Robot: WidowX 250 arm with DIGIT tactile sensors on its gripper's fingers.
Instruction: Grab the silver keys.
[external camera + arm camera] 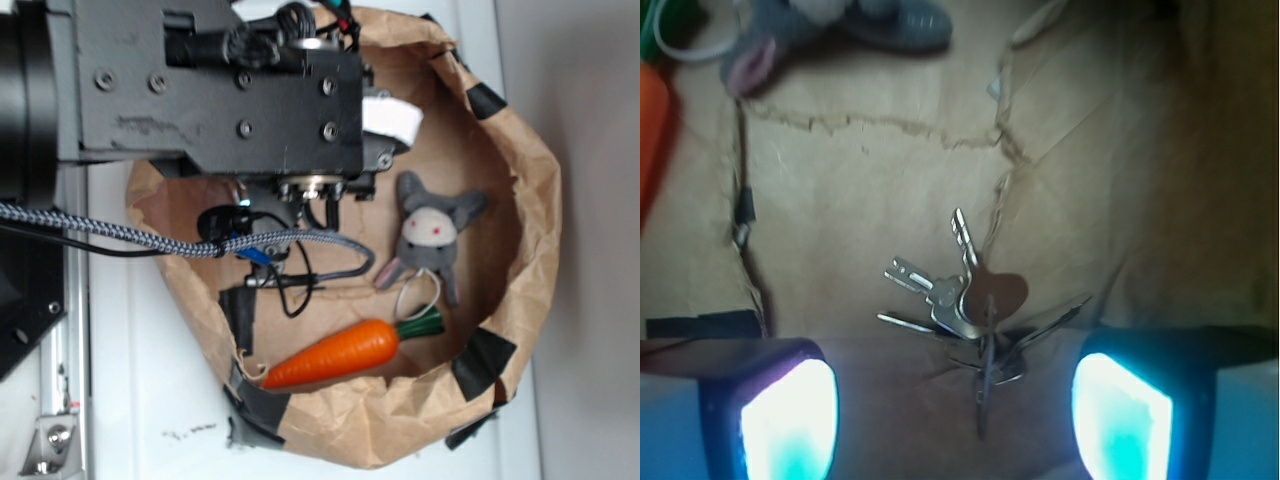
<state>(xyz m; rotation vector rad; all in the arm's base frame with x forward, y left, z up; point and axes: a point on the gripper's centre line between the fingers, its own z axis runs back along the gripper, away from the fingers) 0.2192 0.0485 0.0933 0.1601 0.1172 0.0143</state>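
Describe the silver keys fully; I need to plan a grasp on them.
The silver keys show only in the wrist view: a small bunch of thin, shiny metal keys fanned out from a ring, with one brownish rounded tag. They lie flat on the brown paper floor of the bag, below the two pads of the open claw, which does not touch them. The arm hides them from the exterior view.

So in my exterior feed I've got a crumpled brown paper bag [535,200], rim patched with black tape. Inside, an orange toy carrot [335,356] with a green top lies near the bottom rim, and a grey stuffed bunny [432,235] sits just above it.
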